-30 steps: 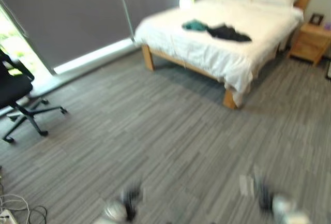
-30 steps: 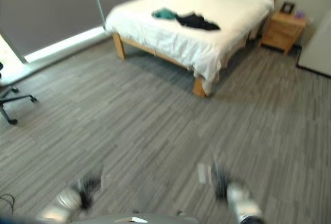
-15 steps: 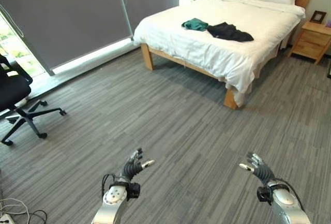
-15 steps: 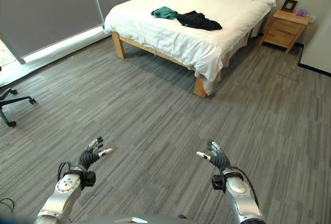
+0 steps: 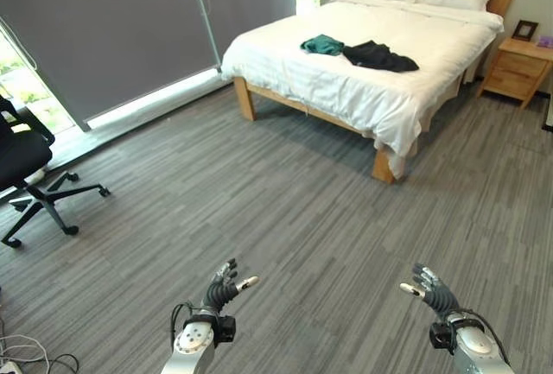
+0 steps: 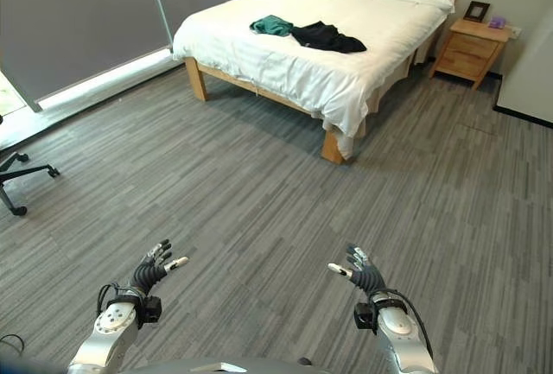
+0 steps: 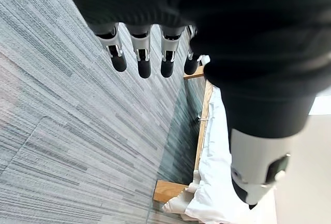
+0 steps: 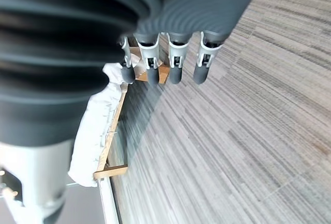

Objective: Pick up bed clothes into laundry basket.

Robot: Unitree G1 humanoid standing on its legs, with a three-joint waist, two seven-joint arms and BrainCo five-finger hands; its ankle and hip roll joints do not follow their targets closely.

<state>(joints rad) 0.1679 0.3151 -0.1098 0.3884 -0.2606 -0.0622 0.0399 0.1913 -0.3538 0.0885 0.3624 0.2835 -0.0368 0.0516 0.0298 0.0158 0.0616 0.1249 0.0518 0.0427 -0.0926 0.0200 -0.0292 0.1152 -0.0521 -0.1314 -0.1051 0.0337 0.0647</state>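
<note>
The room has grey plank flooring with a wooden bed at the far side. The clothes, a green garment beside a black garment, lie on the bed's white cover, well apart from the robot. The left hand and right hand hover low, fingers straight, holding nothing. The approach should be direct; the floor between is bare. An office chair and a nightstand stand clear of that path.

Crumpled green garment touches black garment on bed.
</note>
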